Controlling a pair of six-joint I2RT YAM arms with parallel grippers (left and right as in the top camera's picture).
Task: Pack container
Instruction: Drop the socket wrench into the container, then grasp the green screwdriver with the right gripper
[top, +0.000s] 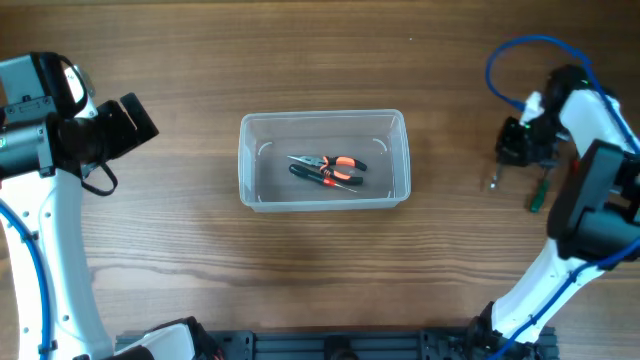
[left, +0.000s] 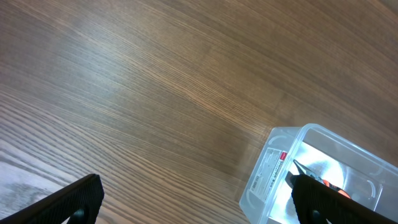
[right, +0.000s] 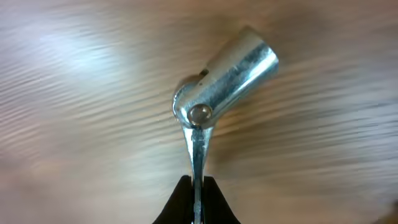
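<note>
the container (top: 322, 117) sits mid-table with orange-handled pliers (top: 338, 163) inside; the left gripper (left: 196, 190) hangs to its left over the table (top: 200, 270), fingers spread wide; the right gripper (right: 196, 194), well off to the right, is pinched on a metal socket tool (right: 227, 74).

The white label (left: 272, 172) on the container (left: 348, 155) is too small to read.

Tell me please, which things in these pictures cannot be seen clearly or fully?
- Right wrist view: the shaft of the metal wrench vanishes into the right tool at the bottom edge.
- Overhead: the green object is partly under the right arm and too small to name.
- Left wrist view: the container is cut off by the frame corner, and its label is too small to read.
</note>
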